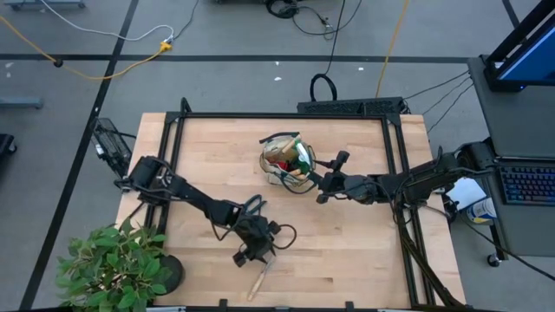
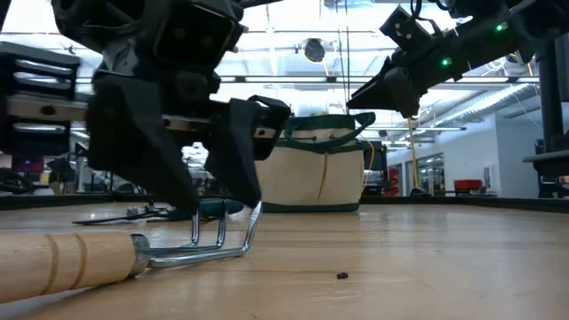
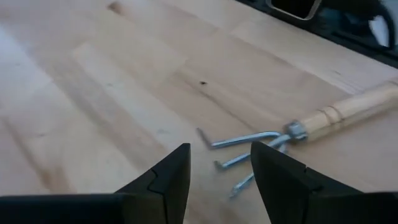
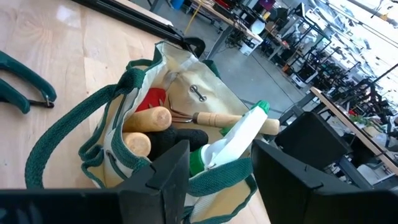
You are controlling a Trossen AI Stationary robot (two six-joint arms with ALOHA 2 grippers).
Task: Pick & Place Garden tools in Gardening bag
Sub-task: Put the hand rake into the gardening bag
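wooden rake (image 1: pixel 262 277) near table edge (image 1: pixel 286 305)

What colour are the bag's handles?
Dark green, on the beige gardening bag. The right wrist view shows the handles best.

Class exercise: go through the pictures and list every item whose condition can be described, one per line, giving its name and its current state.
hand rake: lying flat on the table, not gripped
gardening bag: upright, open, already filled with tools
spray bottle: inside the bag, tilted
left gripper: open, just above the rake's tines
right gripper: open, empty, over the bag's rim
potted plant: upright at the table corner
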